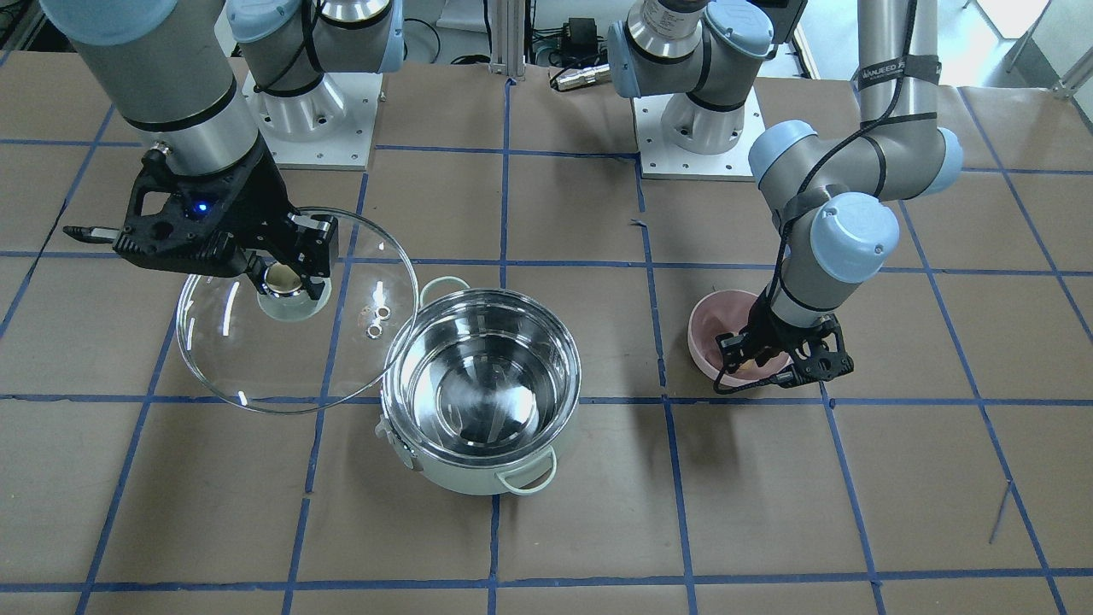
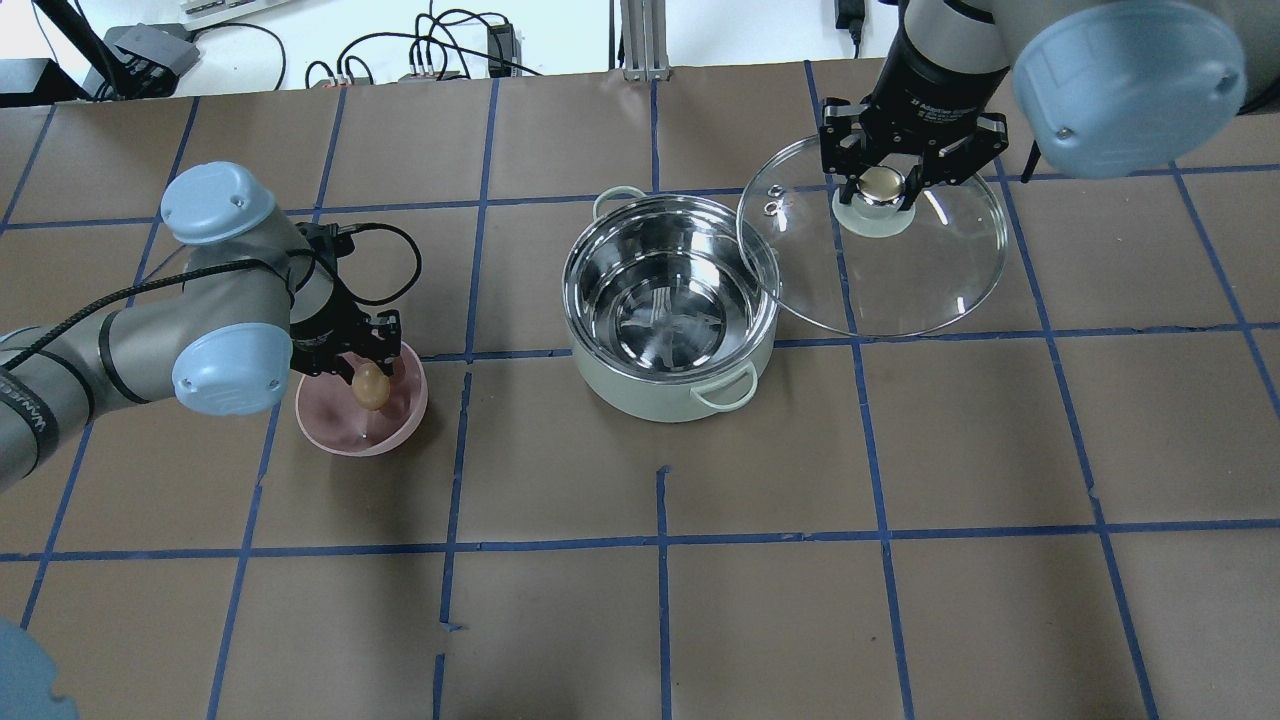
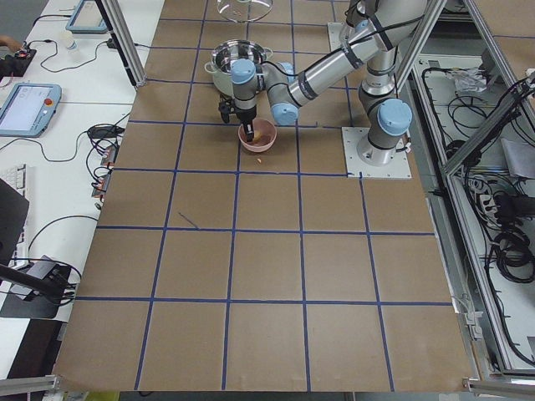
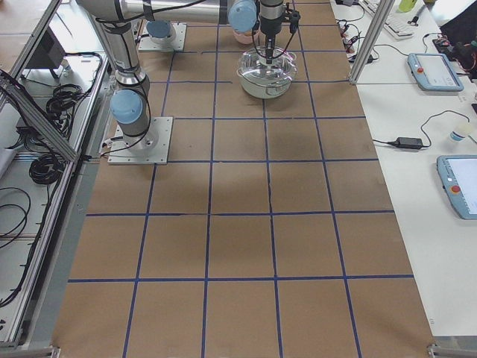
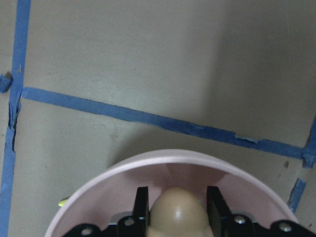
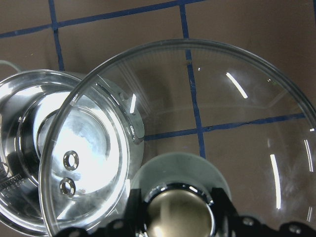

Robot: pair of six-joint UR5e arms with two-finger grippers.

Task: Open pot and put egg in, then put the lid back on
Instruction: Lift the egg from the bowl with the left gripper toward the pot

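Observation:
The mint-green pot point(image 2: 668, 385) stands open mid-table, its steel inside empty; it also shows in the front view point(image 1: 478, 474). My right gripper point(image 2: 880, 190) is shut on the knob of the glass lid point(image 2: 900, 280) and holds it in the air beside the pot, its edge over the pot's rim; the lid shows in the front view point(image 1: 256, 359) and the right wrist view point(image 6: 237, 118). My left gripper point(image 2: 368, 372) is shut on the tan egg point(image 2: 370, 385) inside the pink bowl point(image 2: 345, 435). The left wrist view shows the egg point(image 5: 177, 215) between the fingers point(image 5: 141, 205).
The table is brown paper with a blue tape grid. The arm bases point(image 1: 700, 128) stand on white plates at the robot's side. Cables and screens lie on side benches point(image 3: 33, 92) beyond the table's edge.

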